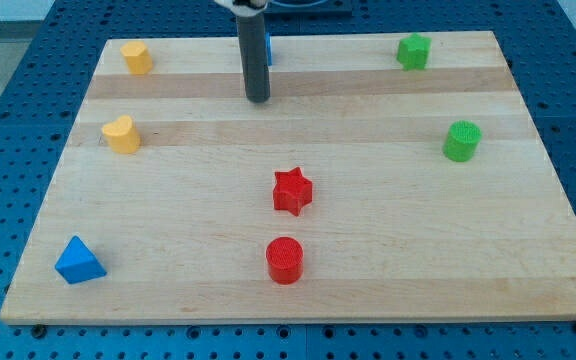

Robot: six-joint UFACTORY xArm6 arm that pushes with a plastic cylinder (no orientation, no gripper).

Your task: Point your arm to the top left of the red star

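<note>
The red star (292, 191) lies near the middle of the wooden board (368, 250). My tip (258, 98) rests on the board well above the star and a little to its left, apart from it. A blue block (267, 45) sits at the view's top, mostly hidden behind my rod. A red cylinder (284, 260) stands just below the star.
A yellow block (136, 57) sits at the top left and a yellow heart-like block (121, 134) below it. A blue triangle (78, 261) is at the bottom left. A green block (414, 50) is at the top right, a green cylinder (461, 141) at the right.
</note>
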